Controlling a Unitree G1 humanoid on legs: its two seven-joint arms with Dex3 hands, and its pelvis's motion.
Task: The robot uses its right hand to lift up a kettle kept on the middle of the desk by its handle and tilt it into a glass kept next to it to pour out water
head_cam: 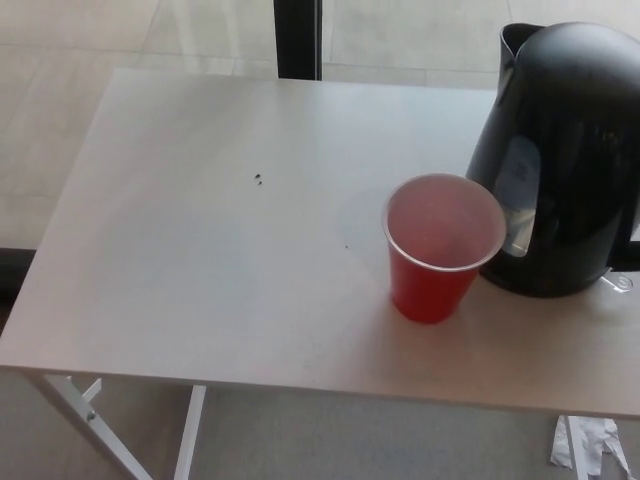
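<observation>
The black kettle [570, 160] stands upright on the tabletop [200, 250], at the far right of the head view, its right side cut off by the picture's edge. Its spout sits at the top of the body on the side away from the robot, and a pale, translucent water window runs down the flank that faces the cup. The handle is mostly out of frame, so how it is shaped cannot be told; only a dark stub seems to show low on the kettle's right edge.

Just beside the kettle, to its left and a little nearer the robot, stands a red plastic cup [440, 245], upright, with a pale rim and a pinkish inside. In this view the cup's rim overlaps the kettle's lower body; whether the two touch cannot be told.

Further left of the kettle the pale grey tabletop lies bare apart from two tiny dark specks [259, 180], well apart from the cup.

Below the kettle, past the tabletop's near edge, a crumpled white scrap [590, 445] lies on the floor. Far to the kettle's lower left, white table legs [130, 430] show under the near edge. Beyond the tabletop's far edge, up and left of the kettle, a dark vertical post [298, 38] rises.

Neither the left hand nor the right hand appears in the view, so nothing can be said of their fingers.
</observation>
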